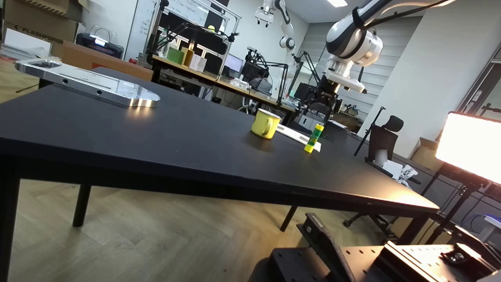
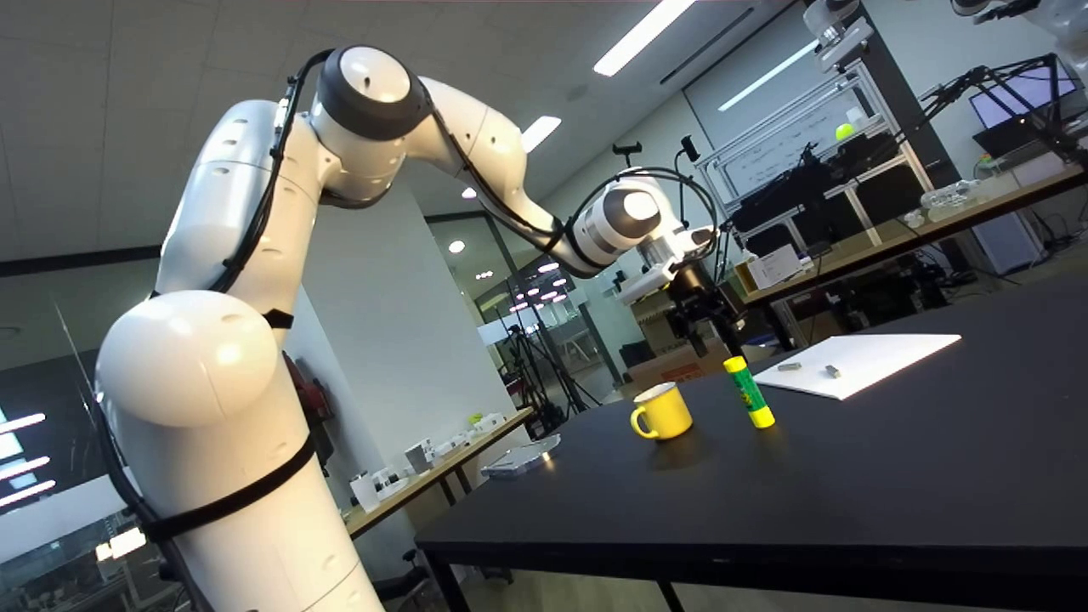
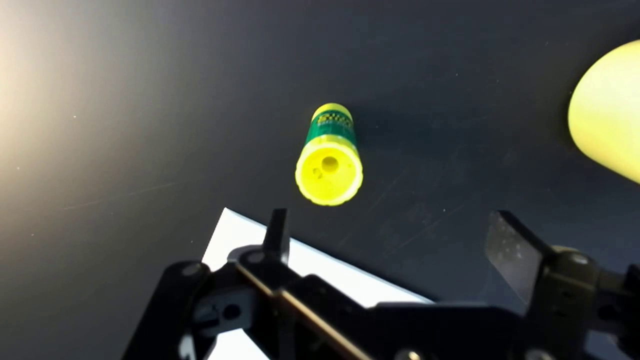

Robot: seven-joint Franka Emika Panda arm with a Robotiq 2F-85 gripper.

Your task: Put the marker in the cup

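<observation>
The marker, a short green stick with yellow ends, stands upright on the black table in both exterior views. In the wrist view the marker shows its yellow top end, just beyond the jaws and closer to the left finger. The cup is a small yellow mug with a handle, upright beside the marker in both exterior views. The cup is cut by the right edge of the wrist view. My gripper is open and empty, above the table, touching neither.
A flat white sheet lies behind the marker, with two small grey pieces on it. A shiny metal plate lies at the table's far end. A bright light panel stands beside the table.
</observation>
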